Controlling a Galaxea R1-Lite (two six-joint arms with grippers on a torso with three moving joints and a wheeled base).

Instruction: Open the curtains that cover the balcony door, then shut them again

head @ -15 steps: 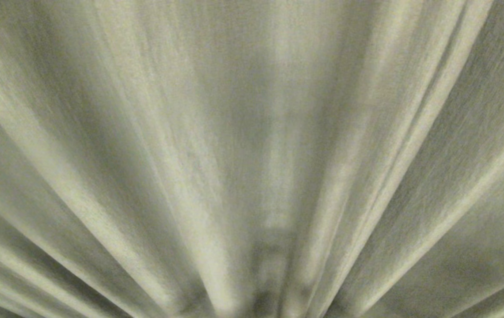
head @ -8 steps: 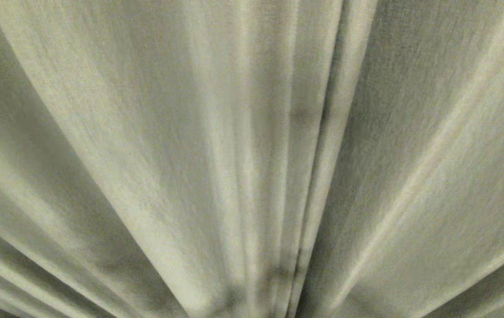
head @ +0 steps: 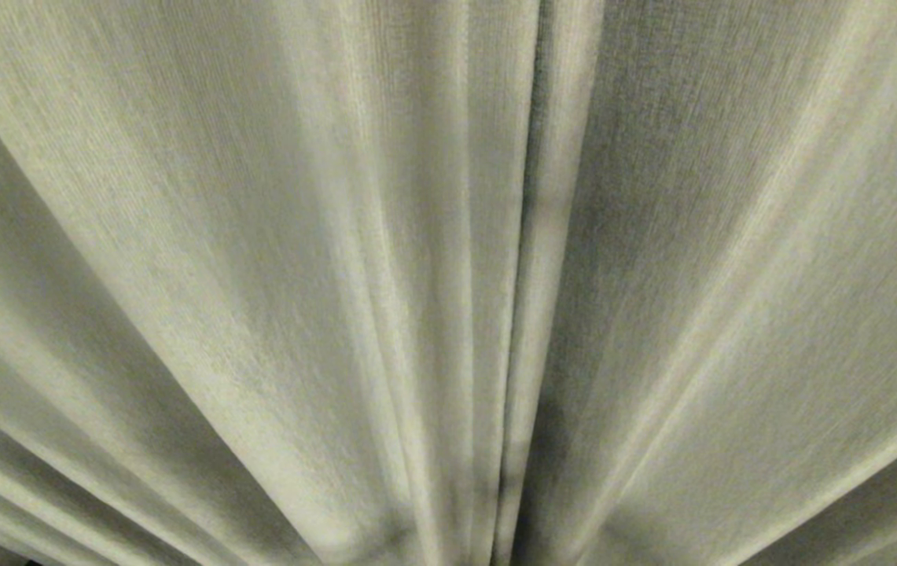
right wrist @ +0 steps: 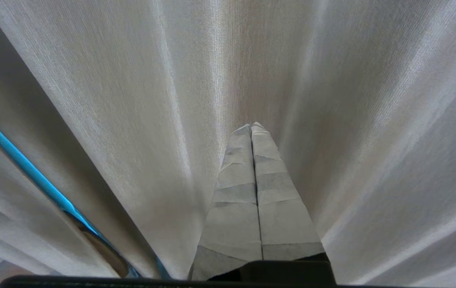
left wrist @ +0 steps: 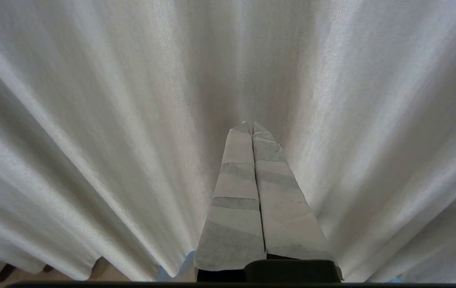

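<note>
The curtains (head: 275, 259) fill the whole head view as greyish-beige pleated fabric hanging close in front of me. A dark vertical slit (head: 523, 236) runs where two panels meet, a little right of the middle. The same fabric (left wrist: 92, 120) hangs just past my left gripper (left wrist: 249, 125), whose tape-wrapped fingers are pressed together and hold nothing. My right gripper (right wrist: 251, 125) is shut and empty too, its tips close to the drape (right wrist: 132, 100). The balcony door is hidden behind the cloth. Neither arm shows in the head view.
A bright blue strip (right wrist: 24, 168) slants between two folds in the right wrist view. A patch of brownish floor (left wrist: 52, 277) shows under the curtain's hem in the left wrist view.
The whole head view has shifted across the folds, so the camera has moved. The dark slit between the panels now stands nearer the middle.
</note>
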